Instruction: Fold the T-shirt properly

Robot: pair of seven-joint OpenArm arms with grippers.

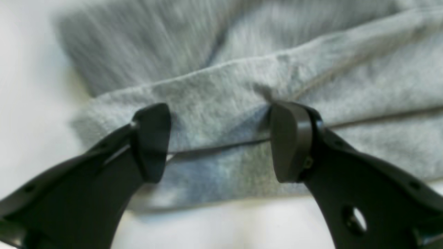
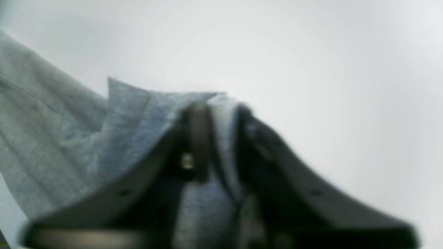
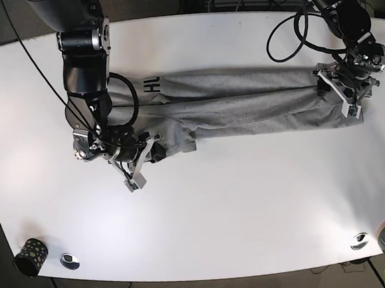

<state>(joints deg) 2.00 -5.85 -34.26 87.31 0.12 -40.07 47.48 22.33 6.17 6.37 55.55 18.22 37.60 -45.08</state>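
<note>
The grey T-shirt (image 3: 242, 100) lies on the white tabletop (image 3: 250, 199), folded lengthwise into a long band that runs from about 9 o'clock to 3 o'clock in the base view, above the tabletop's centre. Dark lettering shows near its 9 o'clock end.

The left end effector (image 3: 345, 86) sits at the band's 3 o'clock end. In the left wrist view its jaws stand apart, one on each side of a layered edge of cloth, with both fingertips (image 1: 152, 138) against the fabric and no pinch visible.

The right end effector (image 3: 139, 156) is at the band's 9 o'clock end, toward 7 o'clock of the lettering, by a loose flap of cloth. The right wrist view is blurred, yet a fold of grey fabric shows clamped between its closed jaws, and the cloth trails away toward 9 o'clock.

A dotted cup (image 3: 30, 255) stands at the 7 o'clock corner of the tabletop.
</note>
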